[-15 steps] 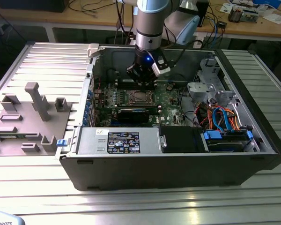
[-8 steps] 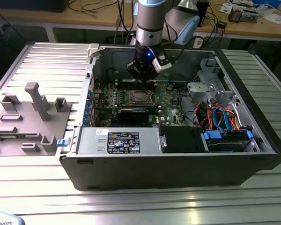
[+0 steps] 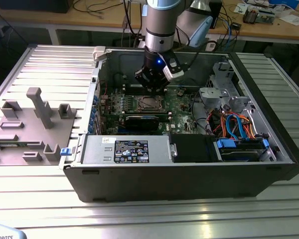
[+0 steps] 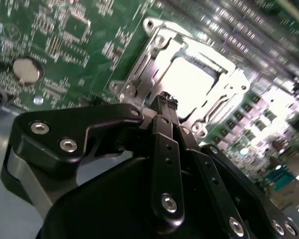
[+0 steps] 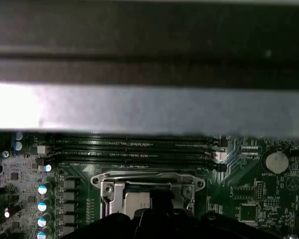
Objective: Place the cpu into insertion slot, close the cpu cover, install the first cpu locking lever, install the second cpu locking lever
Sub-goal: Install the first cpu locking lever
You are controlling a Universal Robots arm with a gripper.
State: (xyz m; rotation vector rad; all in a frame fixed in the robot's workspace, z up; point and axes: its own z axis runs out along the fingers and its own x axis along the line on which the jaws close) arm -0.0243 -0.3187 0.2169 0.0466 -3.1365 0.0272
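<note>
Exterior view, taken from its left to its right: a grey fixture block with upright pegs rests on the ribbed metal worktop, and beside it stands the open computer case with a grey power supply along its near wall. Inside lies the green circuit board, and the hand hangs just above the insertion slot near the board's middle. Farther toward the exterior view's right, blue and orange cables run beside the drive cage.

Second wrist view shows a round coin battery on the board, then the hand's black fingers drawn together to a point, with nothing visible between them, close over the cpu cover. The cover lies down flat over the cpu, whose bright metal top shows through its square window.

First wrist view shows a row of capacitors, the long memory slots, and the socket's pale frame with the chip seated inside.
</note>
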